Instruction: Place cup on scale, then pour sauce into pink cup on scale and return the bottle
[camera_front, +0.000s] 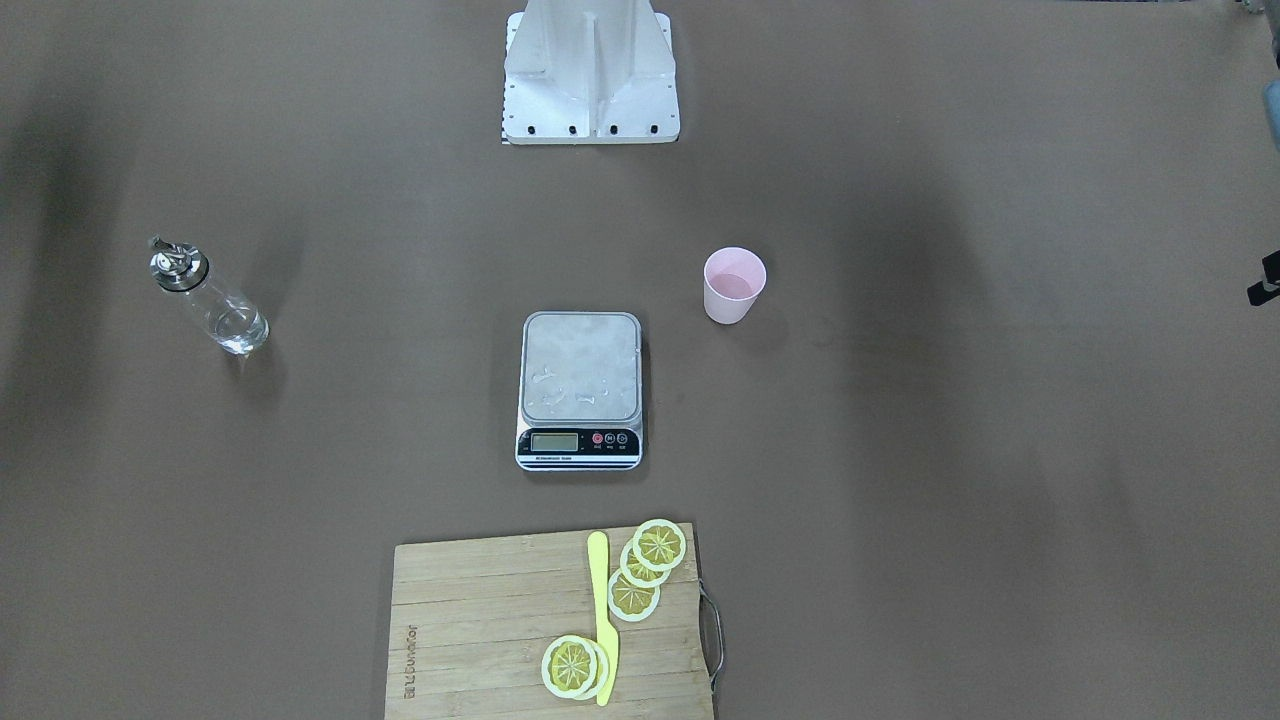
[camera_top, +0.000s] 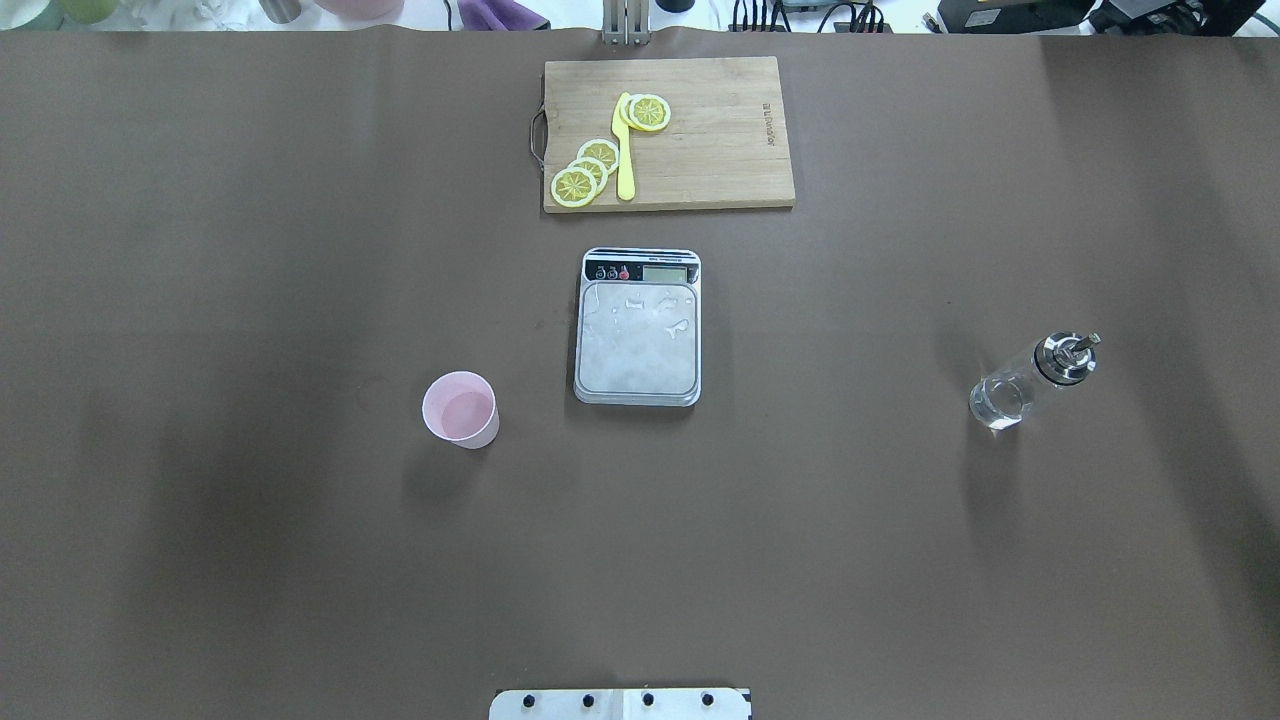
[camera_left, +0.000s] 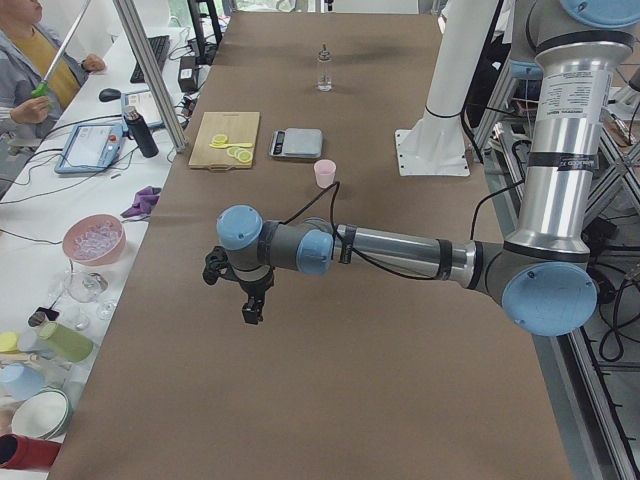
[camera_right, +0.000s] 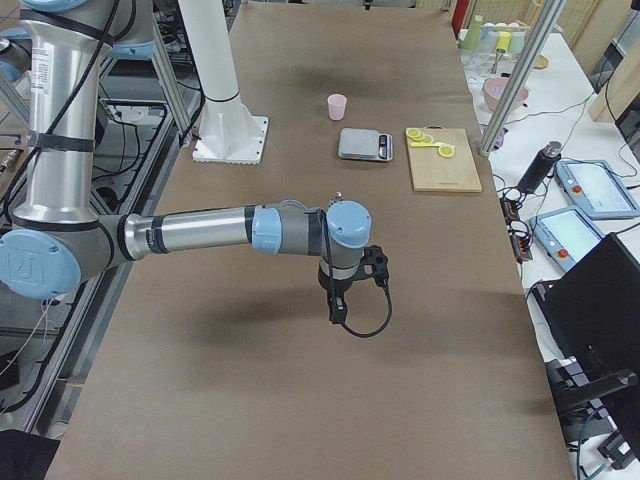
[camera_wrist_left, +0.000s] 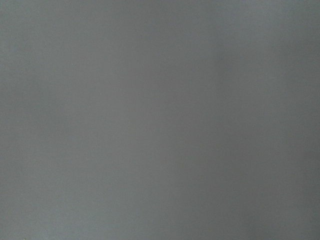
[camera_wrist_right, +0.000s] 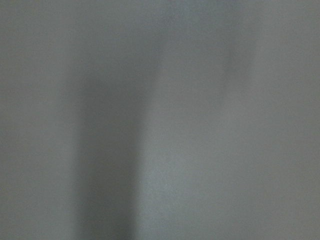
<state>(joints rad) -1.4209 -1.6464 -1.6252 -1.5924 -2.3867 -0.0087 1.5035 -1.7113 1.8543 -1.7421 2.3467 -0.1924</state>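
The pale pink cup (camera_top: 460, 410) stands upright on the brown table, left of the scale (camera_top: 638, 340) and apart from it. The scale's steel plate carries only a few wet streaks. Far right stands the clear glass bottle (camera_top: 1030, 380) with its metal spout, the colourless sauce (camera_top: 998, 402) low inside. My left gripper (camera_left: 250, 305) hangs over bare table far from the cup, and my right gripper (camera_right: 338, 315) likewise well away from the bottle. Both show only in the side views, and both are open. Both wrist views show blurred table only.
Beyond the scale lies a wooden cutting board (camera_top: 720, 140) with several lemon slices (camera_top: 585, 170) and a yellow knife (camera_top: 625, 160). The robot's white base (camera_front: 590, 75) stands at the near edge. A person (camera_left: 30, 70) sits at a cluttered side desk.
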